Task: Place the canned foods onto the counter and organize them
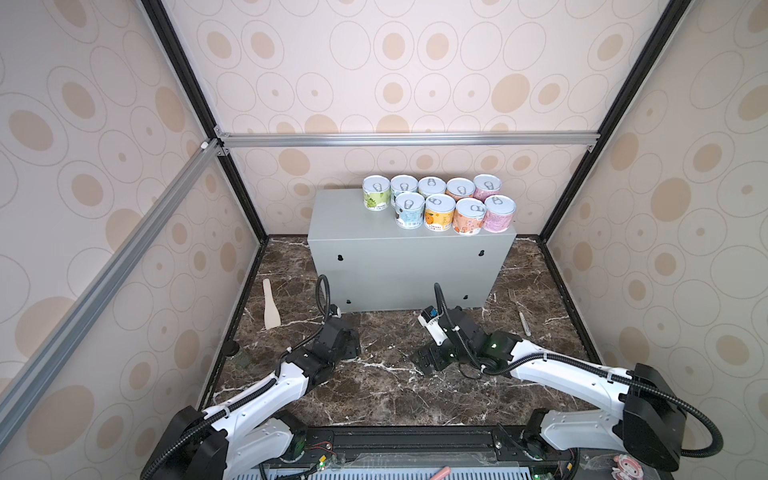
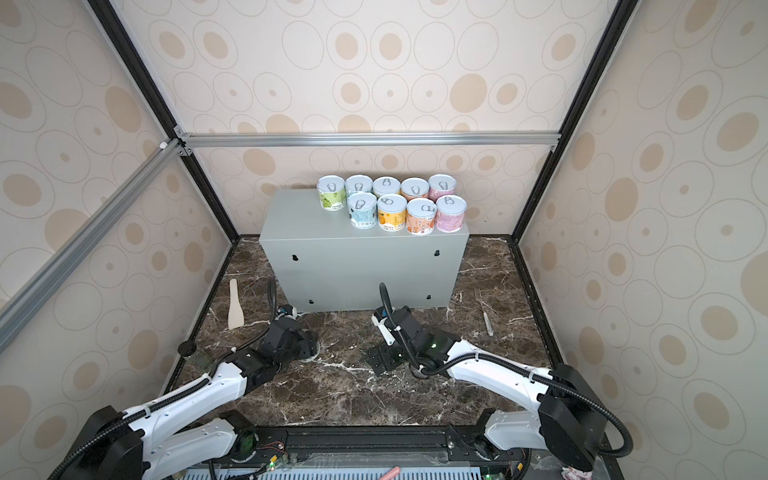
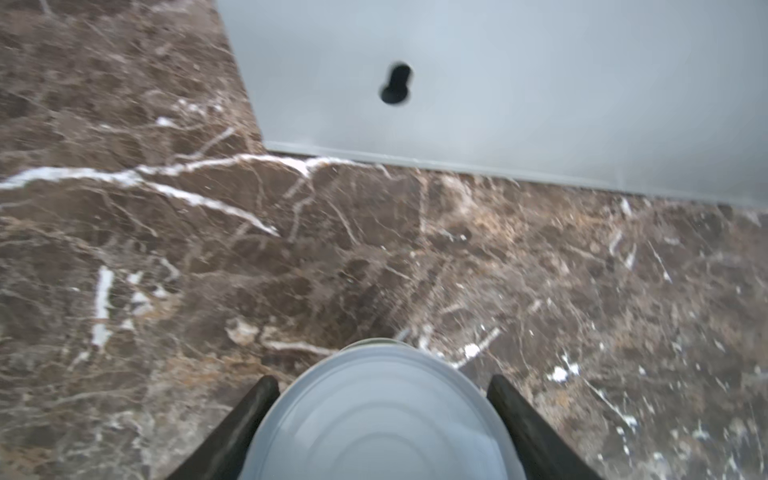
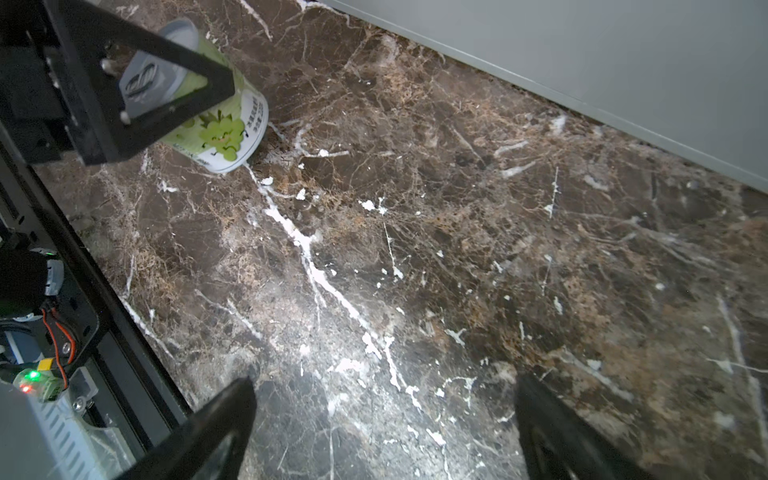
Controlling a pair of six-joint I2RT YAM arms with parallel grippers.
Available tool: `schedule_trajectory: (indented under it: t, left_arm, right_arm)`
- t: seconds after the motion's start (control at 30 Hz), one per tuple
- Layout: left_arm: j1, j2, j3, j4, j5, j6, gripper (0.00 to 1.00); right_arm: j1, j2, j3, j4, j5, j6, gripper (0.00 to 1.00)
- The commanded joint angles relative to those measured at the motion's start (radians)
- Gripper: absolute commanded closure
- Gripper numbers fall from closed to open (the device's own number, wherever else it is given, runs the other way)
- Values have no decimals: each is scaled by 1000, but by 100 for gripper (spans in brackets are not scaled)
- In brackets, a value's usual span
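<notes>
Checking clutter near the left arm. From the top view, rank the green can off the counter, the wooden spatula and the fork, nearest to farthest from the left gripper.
1. Green can: between the left gripper's jaws.
2. Wooden spatula: on the marble, to its left.
3. Fork: on the marble, far right side.

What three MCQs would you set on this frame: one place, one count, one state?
1. Where is the green can that is off the counter?
A) behind the counter
B) in the left end effector
C) in the right end effector

2. How many cans stand on the counter?
A) seven
B) nine
C) ten

3. The right end effector is:
A) open, empty
B) shut on a can
C) shut, empty

Key:
1 B: the right wrist view shows the left end effector clamped round it.
2 B: both top views show rows of five and four.
3 A: its wrist view shows it spread wide, only marble between.
</notes>
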Motion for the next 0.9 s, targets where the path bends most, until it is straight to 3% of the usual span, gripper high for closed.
schedule_trajectory:
  t: [0.0, 0.47, 0.87]
  left_arm:
    - [-59, 16, 14, 3, -71, -55, 42]
    - [-230, 169, 38, 51, -129, -105, 40]
    - [-258, 205, 53, 78, -155, -94, 14]
  right_arm:
    - [-9, -36, -28, -10, 26, 26, 1]
    - [-26, -40, -45, -7, 34, 23, 1]
    - [-35, -50, -43, -22, 37, 9, 1]
